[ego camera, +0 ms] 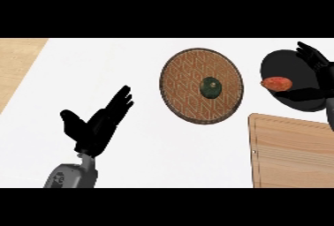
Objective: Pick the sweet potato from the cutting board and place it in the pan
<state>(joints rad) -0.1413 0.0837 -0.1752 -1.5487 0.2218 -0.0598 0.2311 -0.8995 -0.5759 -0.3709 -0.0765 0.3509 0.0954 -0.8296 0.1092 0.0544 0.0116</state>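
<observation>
The orange sweet potato [276, 83] lies inside the black pan [282, 62] at the far right of the counter. My right hand [314, 56] is over the pan's right side, fingers straight and pointing up-left, open and a little apart from the sweet potato. Black on black, its lower part blends with the pan. The wooden cutting board [294, 152] sits at the lower right, below the pan, with nothing on it. At the lower left my left hand [98, 126] rests open, fingers up.
A round brown woven plate [189, 88] stands in the middle of the white counter, with a dark green object [210, 87] at its centre. A light wooden surface [16, 66] borders the counter at the upper left.
</observation>
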